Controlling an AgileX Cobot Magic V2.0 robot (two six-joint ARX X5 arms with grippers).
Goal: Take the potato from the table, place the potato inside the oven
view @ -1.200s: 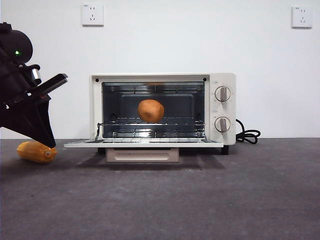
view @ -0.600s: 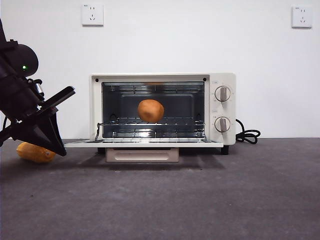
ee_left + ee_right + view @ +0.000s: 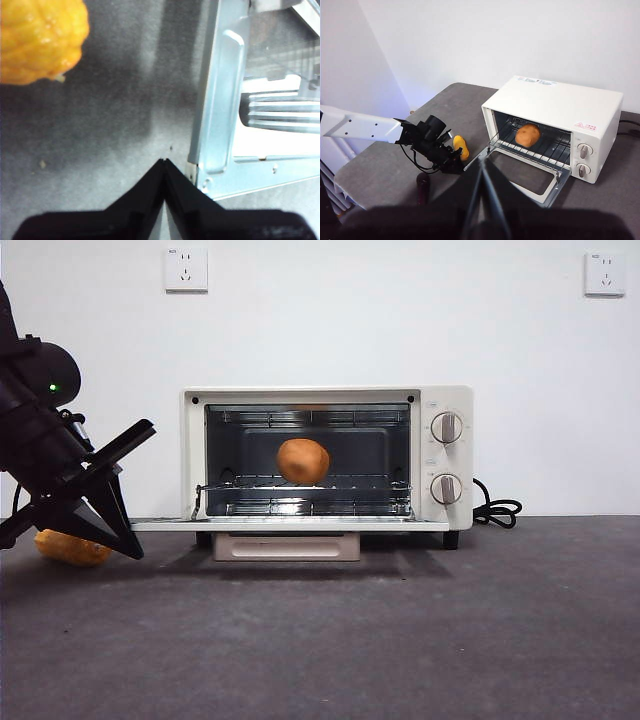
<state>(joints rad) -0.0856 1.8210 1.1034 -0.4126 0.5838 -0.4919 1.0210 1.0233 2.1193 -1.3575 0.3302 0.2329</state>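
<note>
Beside the corner of the lowered oven door, the left end effector (image 3: 164, 167) hung low over the counter (image 3: 400, 640) with its two black jaws pressed together and nothing between them. Its tip pointed down at bare dark grey surface just next to the door's metal edge, apart from it. On the other side of the tip, a little way off, lay a bumpy yellow-orange vegetable (image 3: 40, 37), resting on the counter and partly hidden behind the arm in the front view.

The oven (image 3: 325, 465) stood at the middle of the counter, cream-white, with its glass door (image 3: 520, 175) folded down flat and two round knobs (image 3: 446, 427) on its right panel. The potato (image 3: 303, 461) sat inside the oven on the wire rack (image 3: 300, 485), round and orange-brown, near the middle of the cavity. A black cord (image 3: 497, 510) lay coiled beside the oven's right side.

The right end effector (image 3: 481, 170) waited high above the scene, jaws closed on nothing, looking down on the oven and on the left arm.
</note>
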